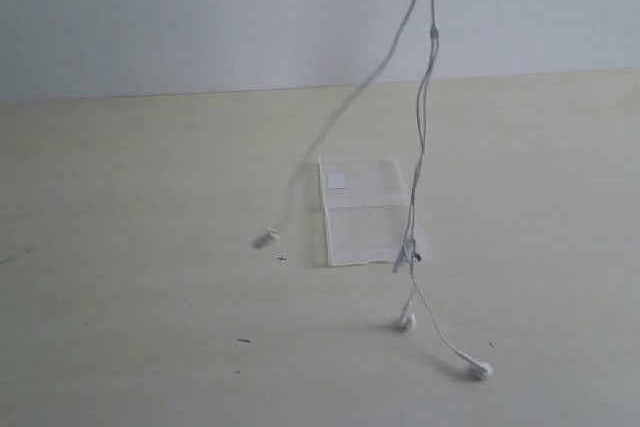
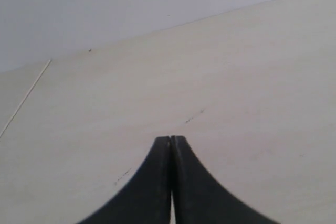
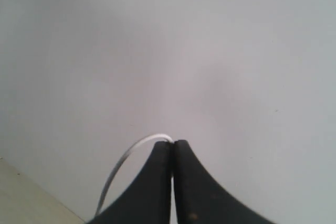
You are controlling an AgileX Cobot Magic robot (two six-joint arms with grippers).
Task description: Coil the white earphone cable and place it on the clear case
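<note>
Nearest the front edge of the table, right of centre, I saw the two earbuds of the white earphone cable resting on the surface. Behind them the clear case lay opened flat mid-table, with the plug low beside its left side. From there the cable rose out of view to my right gripper, pinched together on it, while my left gripper was pressed together on nothing above bare tabletop.

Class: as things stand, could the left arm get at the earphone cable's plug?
Probably yes: the plug is over bare table left of the clear case, with nothing near. But the left gripper is shut and must open first.
</note>
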